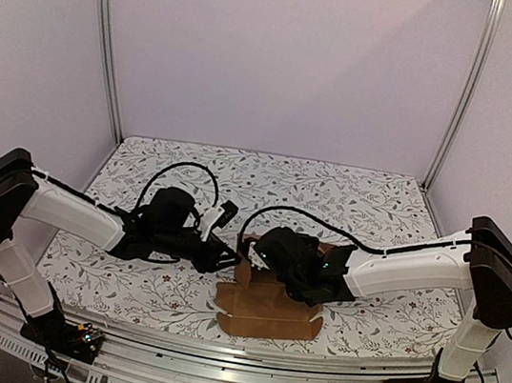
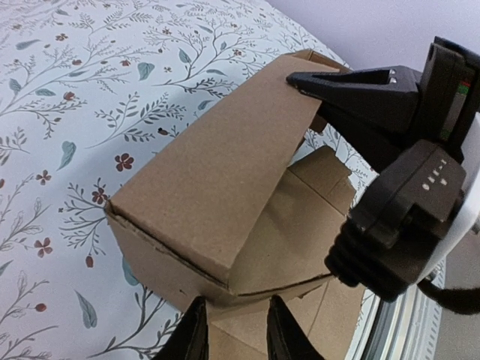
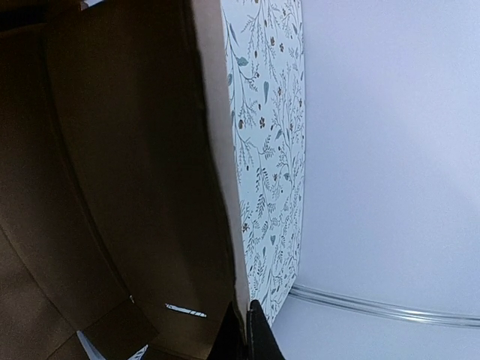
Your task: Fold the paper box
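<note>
— Brown cardboard, thin stuff. The paper box (image 1: 267,314) sits on the flowered desk (image 1: 333,193) near its front edge, between the two arms, half raised. From above, the left end effector (image 1: 225,256) is at the box's far left part and the right end effector (image 1: 262,250) is just beside it, reaching in from the other side.

— Who's got hold of it?

— Look from the left wrist. The right end effector (image 2: 300,79) is pinched tight on the top edge of a tilted panel of the paper box (image 2: 210,187). The left arm's own fingers (image 2: 193,337) stand partly apart at the near lower corner, with cardboard showing in the gap. Whether they're pressing on it, I can't tell.

— And from the right wrist?

— Mostly the inside of the paper box (image 3: 135,187), dark brown walls. The fingertips are closed together on the rim of an upright wall, and the desk (image 3: 266,112) shows beyond it.

— How will it handle, you reckon?

— Light, I'd say, and springy at the creases, so a panel let go would likely flop back. It looks stiff enough across a panel, but it would probably buckle if squeezed mid-sheet. I'd take it by an edge close to a crease, as the right one does, and steady the base with the other.
</note>
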{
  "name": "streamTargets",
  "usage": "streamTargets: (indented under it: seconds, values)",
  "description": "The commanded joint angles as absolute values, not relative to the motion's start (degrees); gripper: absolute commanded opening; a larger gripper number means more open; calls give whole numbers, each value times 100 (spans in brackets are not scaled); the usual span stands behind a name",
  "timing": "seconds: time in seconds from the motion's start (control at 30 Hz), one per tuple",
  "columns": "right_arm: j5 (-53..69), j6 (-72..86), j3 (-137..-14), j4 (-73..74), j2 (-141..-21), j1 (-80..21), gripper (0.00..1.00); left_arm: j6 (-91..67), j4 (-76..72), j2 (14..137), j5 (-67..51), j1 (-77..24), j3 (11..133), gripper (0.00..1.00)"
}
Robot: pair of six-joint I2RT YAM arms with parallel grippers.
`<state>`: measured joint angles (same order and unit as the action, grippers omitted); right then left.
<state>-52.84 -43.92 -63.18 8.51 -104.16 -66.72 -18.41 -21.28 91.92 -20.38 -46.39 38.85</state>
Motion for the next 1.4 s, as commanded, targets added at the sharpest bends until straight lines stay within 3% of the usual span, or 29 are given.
streamTargets:
  seconds: [0.0,0.83,1.37]
  values:
    - [-5570,-4178,-6461,931,-10558,-6812,0,-1689,-1985,9306,-1521,-4931,3958,27]
    - [-6323,-3361,-6398,1426,-10824,-7290,0,-1626,-1837,8885,819,-5713,3692,26]
    - [-6343,-2493,-6762,2335,-10916,-7366,0,-1728,-2089,9296,1040,-6179,3808,27]
